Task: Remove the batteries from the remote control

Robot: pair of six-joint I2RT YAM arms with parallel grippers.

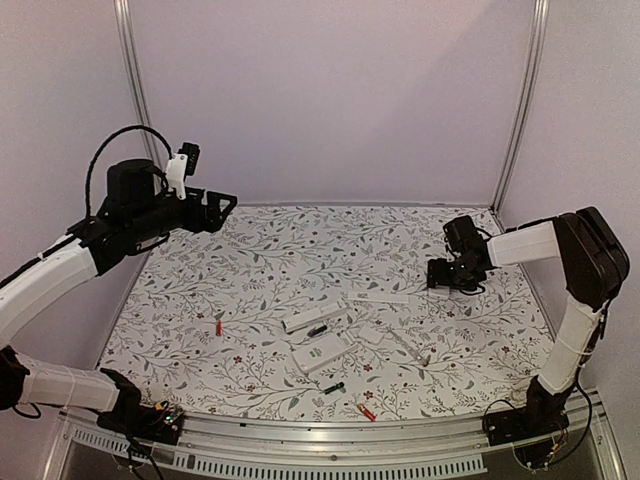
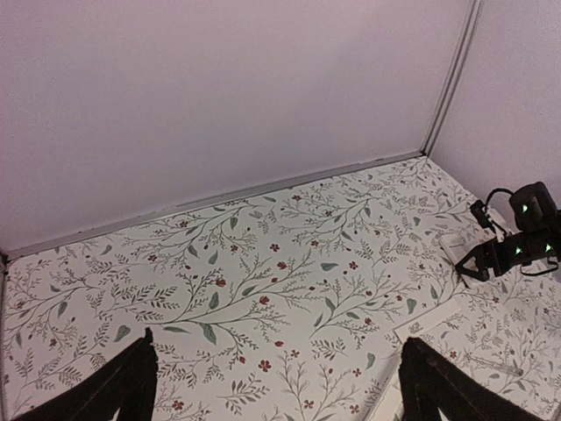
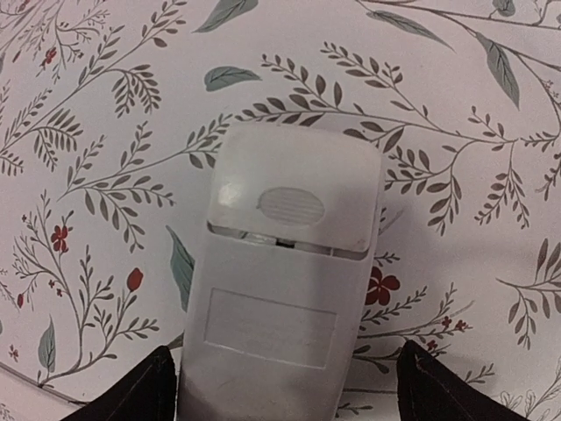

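Now | right gripper (image 3: 287,355) released, flanking white remote (image 3: 285,289) at 3 o'clock (back side up) | left gripper (image 1: 225,203) released, aloft at 10 o'clock | red battery (image 1: 218,327) loose at 8 o'clock

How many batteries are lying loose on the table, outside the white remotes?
4: a red battery at the left, a black-and-green battery near the front edge, an orange-red battery just right of it, a dark battery between the two white things in the middle. Others may hide inside the remotes.
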